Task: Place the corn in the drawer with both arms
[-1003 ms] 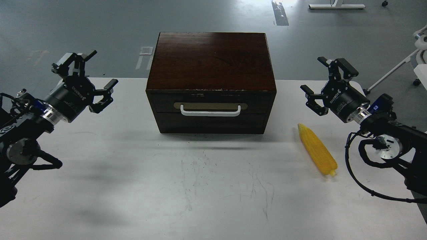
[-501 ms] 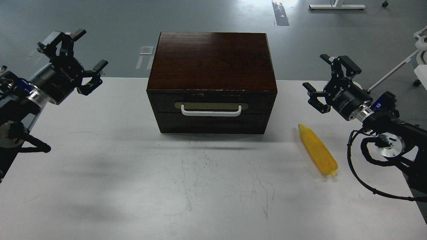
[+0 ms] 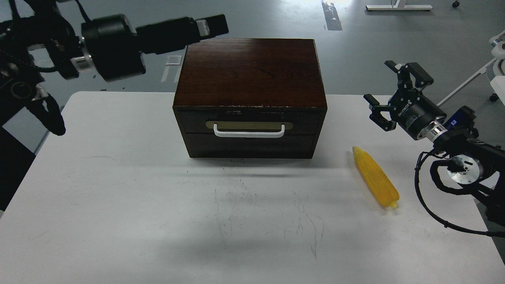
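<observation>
The yellow corn (image 3: pixel 375 178) lies on the white table (image 3: pixel 118 205), to the right of the dark wooden cabinet (image 3: pixel 250 71), with its tip pointing towards the cabinet. The drawer (image 3: pixel 189 119) is shut; its white bar handle (image 3: pixel 248 131) faces me. My right gripper (image 3: pixel 384 94) is open and empty, hovering above the table behind and right of the corn. My left gripper (image 3: pixel 211 26) is raised high at the cabinet's back left corner and points right. It is seen side-on, so its fingers cannot be told apart.
A plain handle-less panel (image 3: pixel 248 145) sits below the drawer. The grey floor lies beyond the table's far edge. A white chair (image 3: pixel 495 59) stands at the far right. Faint scribble marks (image 3: pixel 268 221) cover the table's front middle.
My left arm has swung up and to the right, from beside the table's left edge to above the cabinet's back left corner. My right gripper has drifted slightly right and up.
</observation>
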You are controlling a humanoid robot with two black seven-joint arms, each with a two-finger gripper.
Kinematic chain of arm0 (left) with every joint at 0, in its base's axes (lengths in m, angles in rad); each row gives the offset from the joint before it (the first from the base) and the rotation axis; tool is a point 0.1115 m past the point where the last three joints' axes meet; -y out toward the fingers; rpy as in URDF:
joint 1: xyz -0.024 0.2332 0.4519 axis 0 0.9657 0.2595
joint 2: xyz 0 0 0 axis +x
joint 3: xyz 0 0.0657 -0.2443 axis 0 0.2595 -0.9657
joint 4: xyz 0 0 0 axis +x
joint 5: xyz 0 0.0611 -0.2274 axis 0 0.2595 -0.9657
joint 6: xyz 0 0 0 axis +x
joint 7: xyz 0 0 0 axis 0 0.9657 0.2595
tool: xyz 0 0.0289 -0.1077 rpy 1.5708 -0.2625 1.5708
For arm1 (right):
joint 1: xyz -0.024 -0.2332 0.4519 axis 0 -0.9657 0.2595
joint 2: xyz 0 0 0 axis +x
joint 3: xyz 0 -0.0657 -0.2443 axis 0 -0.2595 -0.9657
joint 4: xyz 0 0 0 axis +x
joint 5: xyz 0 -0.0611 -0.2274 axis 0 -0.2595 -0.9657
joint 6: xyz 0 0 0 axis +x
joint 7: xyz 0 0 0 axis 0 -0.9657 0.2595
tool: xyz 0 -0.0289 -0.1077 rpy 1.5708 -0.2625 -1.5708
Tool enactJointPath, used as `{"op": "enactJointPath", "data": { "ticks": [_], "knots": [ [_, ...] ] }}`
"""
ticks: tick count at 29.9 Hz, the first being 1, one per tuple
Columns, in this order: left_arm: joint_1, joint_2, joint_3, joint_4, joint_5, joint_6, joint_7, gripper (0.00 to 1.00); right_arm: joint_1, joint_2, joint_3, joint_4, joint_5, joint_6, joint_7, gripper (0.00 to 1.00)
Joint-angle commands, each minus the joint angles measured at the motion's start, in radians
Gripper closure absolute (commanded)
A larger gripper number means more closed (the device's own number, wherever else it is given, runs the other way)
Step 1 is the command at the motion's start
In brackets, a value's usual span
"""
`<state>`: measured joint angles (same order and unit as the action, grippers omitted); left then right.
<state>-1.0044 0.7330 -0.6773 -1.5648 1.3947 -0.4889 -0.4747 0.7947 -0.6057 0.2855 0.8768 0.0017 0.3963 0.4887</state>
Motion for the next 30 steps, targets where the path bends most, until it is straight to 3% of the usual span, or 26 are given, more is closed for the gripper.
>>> {"op": "enactJointPath", "data": {
  "ticks": [1,5,13,30],
  "knots": [
    [-0.111,-0.079,0.14,-0.009,0.205,0.0,-0.007,0.01,-0.002,-0.006,0.0,0.002,0.0,-0.001,0.0,0.0],
    [-0.21,-0.176,0.296,0.017,0.45,0.0,-0.014,0.01,-0.003,-0.02,0.004,0.002,0.0,-0.001,0.0,0.0],
    [-0.296,-0.28,0.501,0.117,0.644,0.0,-0.014,0.01,-0.008,-0.028,0.006,0.005,0.0,-0.002,0.0,0.0],
    [-0.298,-0.334,0.61,0.284,0.744,0.0,-0.014,0.01,-0.011,-0.042,0.006,0.008,0.0,-0.001,0.0,0.0]
  ]
}}
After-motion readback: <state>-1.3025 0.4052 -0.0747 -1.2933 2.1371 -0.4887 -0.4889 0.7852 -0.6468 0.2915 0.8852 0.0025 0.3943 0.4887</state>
